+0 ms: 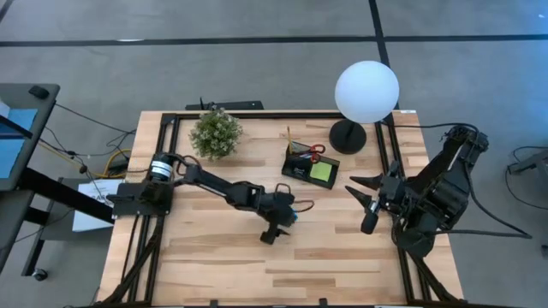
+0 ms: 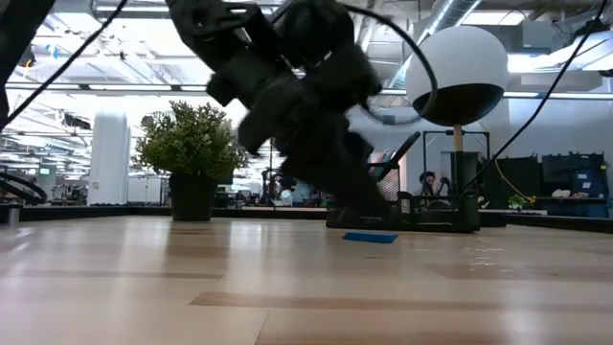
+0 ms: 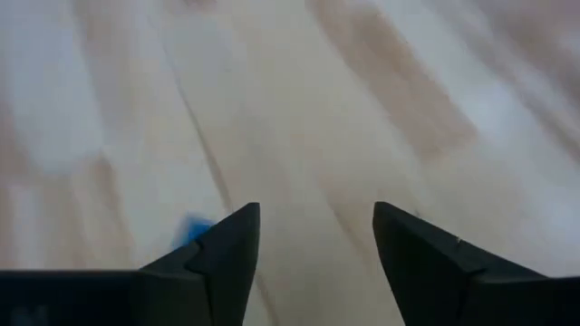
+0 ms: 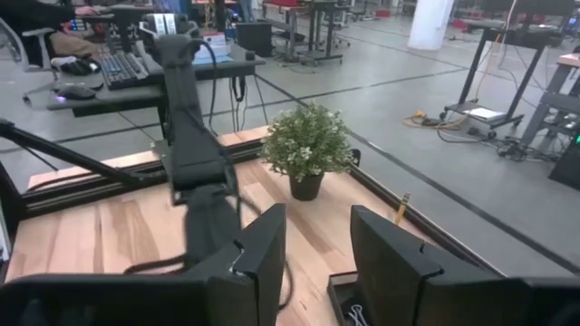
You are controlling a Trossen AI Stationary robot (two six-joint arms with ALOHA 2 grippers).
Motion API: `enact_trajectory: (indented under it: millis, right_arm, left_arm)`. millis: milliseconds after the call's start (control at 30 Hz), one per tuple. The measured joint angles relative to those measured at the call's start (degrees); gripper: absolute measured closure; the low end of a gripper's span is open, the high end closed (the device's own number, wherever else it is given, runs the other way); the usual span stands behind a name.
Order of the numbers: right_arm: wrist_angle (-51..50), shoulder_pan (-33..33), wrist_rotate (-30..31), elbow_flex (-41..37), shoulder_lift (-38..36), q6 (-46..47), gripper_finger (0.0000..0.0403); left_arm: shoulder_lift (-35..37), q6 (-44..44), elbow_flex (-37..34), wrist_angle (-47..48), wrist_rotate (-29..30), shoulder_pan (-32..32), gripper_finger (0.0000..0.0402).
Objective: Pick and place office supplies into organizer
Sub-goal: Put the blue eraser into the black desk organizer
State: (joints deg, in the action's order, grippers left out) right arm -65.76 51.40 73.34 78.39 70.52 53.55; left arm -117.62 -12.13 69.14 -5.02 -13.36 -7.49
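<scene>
Blue eraser (image 2: 370, 237), a thin flat slab, is lying on the wooden bench (image 1: 214, 257) near its middle, just in front of the black organizer (image 1: 310, 165) as the low view is showing it. Left end effector (image 1: 272, 233) is hanging just over the eraser with its fingers (image 3: 227, 249) spread apart and nothing between them, a sliver of blue (image 3: 192, 231) peeking beside one finger in its wrist view. Organizer is sitting well apart toward the far side, already carrying the lime-green sticky-note pad (image 1: 322, 172), red-handled scissors (image 1: 315, 151) and a yellow pencil (image 4: 400, 207). Potted plant (image 1: 215, 133) and white globe lamp (image 1: 366, 91) are flanking it at the bench's back edge. Right end effector (image 1: 366, 197) is waiting over the right side, fingers partly parted and gripping nothing, facing the organizer.
</scene>
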Motion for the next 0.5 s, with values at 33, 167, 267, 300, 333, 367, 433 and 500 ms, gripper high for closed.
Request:
enact_trajectory:
  millis: [33, 167, 267, 300, 333, 367, 433, 500]
  right_arm:
    - [0.2, 0.0, 0.0, 0.0, 0.0, 0.0, 0.0284]
    - [0.7, 0.0, 0.0, 0.0, 0.0, 0.4, 0.0284]
    - [0.7, -0.3, 0.0, 0.0, 0.0, 1.9, 0.0284]
    - [0.7, -0.5, 0.1, 0.0, 0.0, 2.4, 0.0284]
    - [0.8, -0.5, 0.1, 0.0, 0.0, 2.4, 0.0284]
    - [0.9, -0.5, 0.1, 0.0, 0.0, 2.4, 0.0284]
    - [0.9, -0.5, 0.2, 0.0, 0.0, 2.4, 0.0284]
    - [1.2, -0.5, 0.3, 0.0, 0.0, 2.5, 0.0284]
  left_arm:
    - [0.0, -0.1, 0.0, -2.0, -0.9, 0.9, 0.0194]
    - [0.3, -1.3, 0.2, -4.8, -7.2, 5.0, 0.0211]
    - [0.0, -3.3, 0.1, -3.6, -11.9, 7.8, 0.0217]
    - [-0.5, -4.4, 0.1, -3.2, -12.8, 8.3, 0.0218]
    - [-0.9, -5.3, 0.0, -2.1, -13.7, 8.7, 0.0218]
    - [-1.4, -6.2, -0.2, -1.2, -14.9, 8.9, 0.0218]
    - [-3.1, -8.1, 0.0, -2.9, -16.9, 8.8, 0.0218]
    - [-4.3, -9.6, 0.0, -3.0, -17.2, 8.4, 0.0218]
